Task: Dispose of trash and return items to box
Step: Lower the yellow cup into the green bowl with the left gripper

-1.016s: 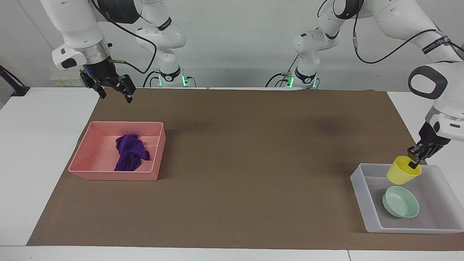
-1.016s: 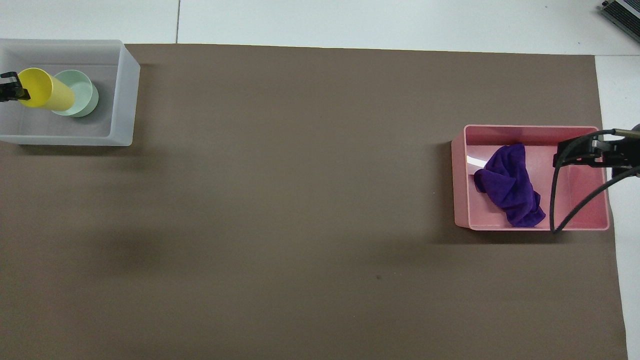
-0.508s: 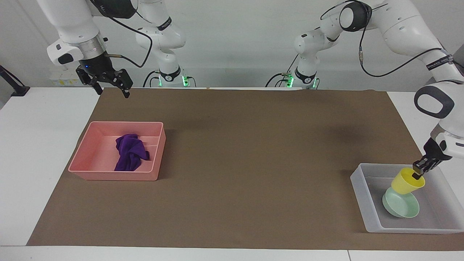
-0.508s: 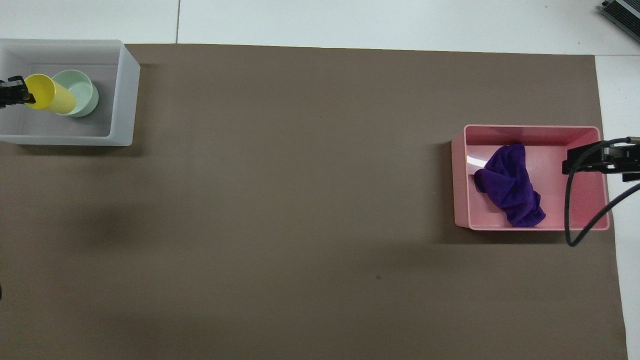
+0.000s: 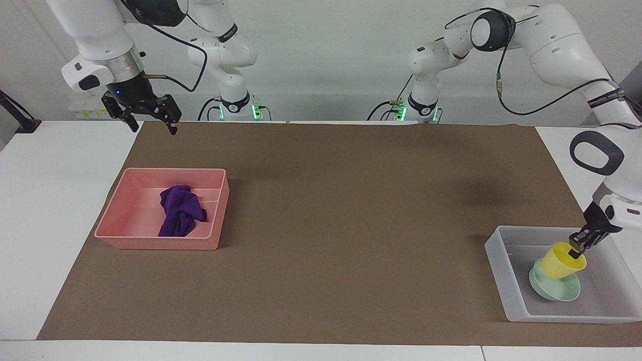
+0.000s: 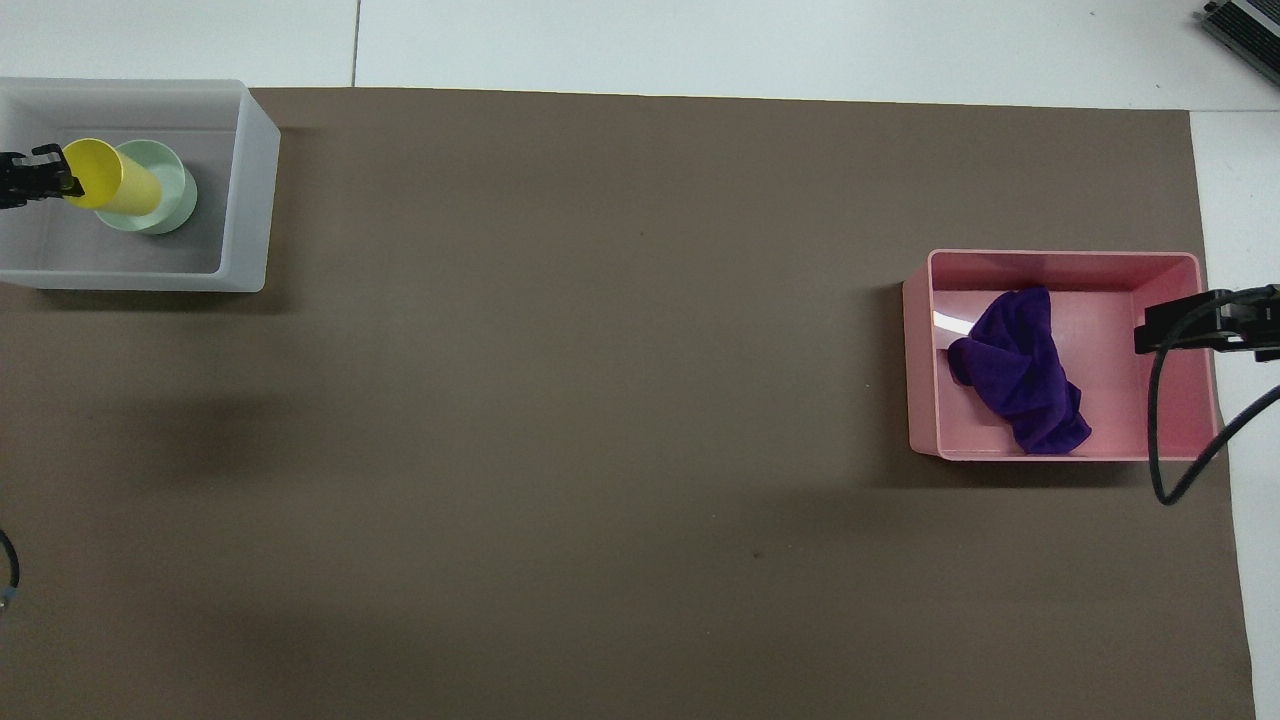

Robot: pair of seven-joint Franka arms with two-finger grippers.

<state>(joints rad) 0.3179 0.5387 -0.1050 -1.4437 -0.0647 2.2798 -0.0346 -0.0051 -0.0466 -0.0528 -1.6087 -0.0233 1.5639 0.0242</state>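
We see the right claw [image 5: 148, 116] spread, raised near the pink plastic tray [image 5: 120, 204] holding the purple fabric cloth [image 5: 179, 210]. Both views show the left claw [image 5: 577, 246] pinching the tilted yellow plastic cup [image 5: 559, 261], resting in the mint-green round bowl [image 5: 554, 289] inside the translucent rectangular box [image 5: 501, 273]. Overhead, both claws are cut off at the frame edges.

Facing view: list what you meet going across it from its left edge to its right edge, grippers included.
Right gripper, raised above the table's edge → pink tray → purple cloth lying in it → bare brown mat → clear box → green bowl in the box → yellow cup tilted in the bowl → left gripper, holding the cup's rim.
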